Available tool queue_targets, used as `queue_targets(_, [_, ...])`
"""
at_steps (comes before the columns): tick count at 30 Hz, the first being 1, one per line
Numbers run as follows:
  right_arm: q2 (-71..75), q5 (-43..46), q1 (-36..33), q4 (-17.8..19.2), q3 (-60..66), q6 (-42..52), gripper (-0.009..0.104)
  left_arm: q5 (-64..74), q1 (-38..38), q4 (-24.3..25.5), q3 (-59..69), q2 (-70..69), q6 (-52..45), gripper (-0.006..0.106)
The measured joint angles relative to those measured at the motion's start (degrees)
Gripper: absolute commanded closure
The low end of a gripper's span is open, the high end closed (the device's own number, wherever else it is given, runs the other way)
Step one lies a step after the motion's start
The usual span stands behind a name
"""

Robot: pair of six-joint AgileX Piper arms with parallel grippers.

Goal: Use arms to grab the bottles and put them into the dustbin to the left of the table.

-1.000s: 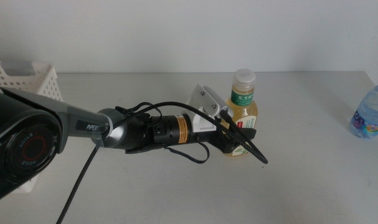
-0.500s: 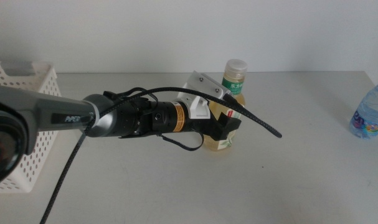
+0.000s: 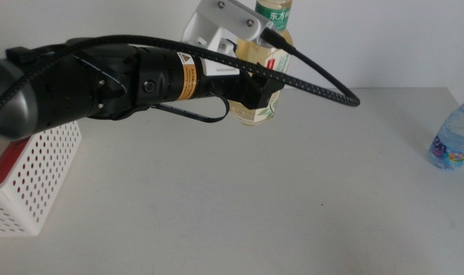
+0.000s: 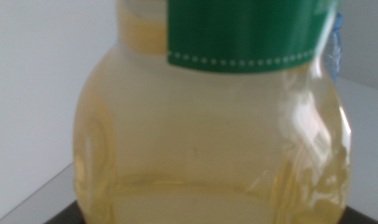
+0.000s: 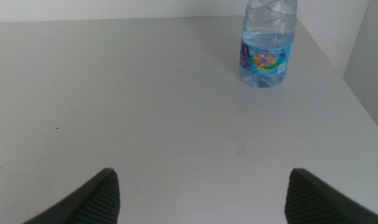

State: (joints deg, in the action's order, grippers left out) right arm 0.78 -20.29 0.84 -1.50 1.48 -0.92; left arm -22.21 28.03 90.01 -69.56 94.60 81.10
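Now | left end effector apparently clamps tea bottle aloft | right end effector spread, empty

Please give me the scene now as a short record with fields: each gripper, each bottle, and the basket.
left gripper: shut on the tea bottle, held up above the table
right gripper: open, low over the table, holding nothing
water bottle: upright near the table's right edge
basket: at the left; something red shows inside

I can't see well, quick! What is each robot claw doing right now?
Left gripper: shut on the yellow tea bottle, lifted off the table.
Right gripper: open, holding nothing.
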Motion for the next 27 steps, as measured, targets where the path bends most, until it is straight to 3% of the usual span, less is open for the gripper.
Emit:
queue_targets(5, [0.0, 0.0, 0.0, 0.0, 0.0, 0.0, 0.027, 4.1, -0.7, 3.5, 0.2, -3.9, 6.9, 0.076])
queue_targets(8, [0.0, 0.0, 0.0, 0.0, 0.0, 0.0, 0.027, 4.0, -1.7, -2.9, 0.6, -5.9, 3.8, 0.076])
queue_targets(10, [0.0, 0.0, 0.0, 0.0, 0.0, 0.0, 0.027, 5.7, -1.7, -11.0, 0.6, -7.2, -3.4, 0.076])
queue_targets(13, [0.0, 0.0, 0.0, 0.0, 0.0, 0.0, 0.027, 13.9, -1.5, -28.0, 0.4, -9.5, -19.3, 0.076])
queue_targets(17, [0.0, 0.0, 0.0, 0.0, 0.0, 0.0, 0.027, 35.5, -2.4, -54.1, -2.6, -11.4, -47.5, 0.081])
queue_targets(21, [0.0, 0.0, 0.0, 0.0, 0.0, 0.0, 0.027, 55.7, -8.3, -77.8, -7.5, -11.3, -76.1, 0.087])
queue_targets(24, [0.0, 0.0, 0.0, 0.0, 0.0, 0.0, 0.027, 64.8, -15.0, -91.3, -10.4, -11.2, -89.9, 0.092])
queue_targets(27, [0.0, 0.0, 0.0, 0.0, 0.0, 0.0, 0.027, 69.9, -22.2, -98.4, -12.4, -11.2, -96.3, 0.096])
